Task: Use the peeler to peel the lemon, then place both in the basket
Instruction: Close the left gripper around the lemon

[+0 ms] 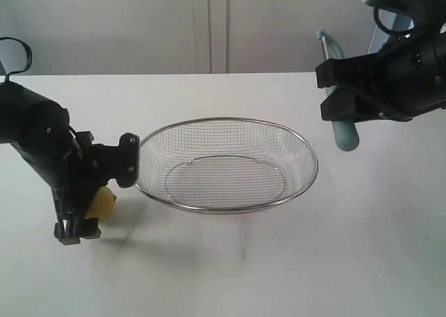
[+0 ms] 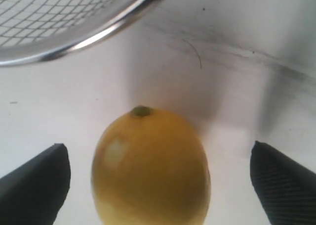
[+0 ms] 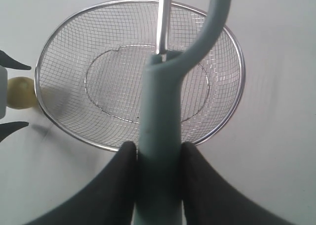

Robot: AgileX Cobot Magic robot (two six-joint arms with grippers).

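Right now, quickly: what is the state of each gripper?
Left gripper: open, one jaw on each side of the lemon, not touching it.
Right gripper: closed on the peeler handle.

Desk (image 1: 348, 261): white, plain, faintly scuffed. Two items were carried directly on it: a silver wire-mesh basket (image 1: 223, 209), placed near the middle, and a yellow lemon (image 1: 103, 203), laid just beside the basket's rim.
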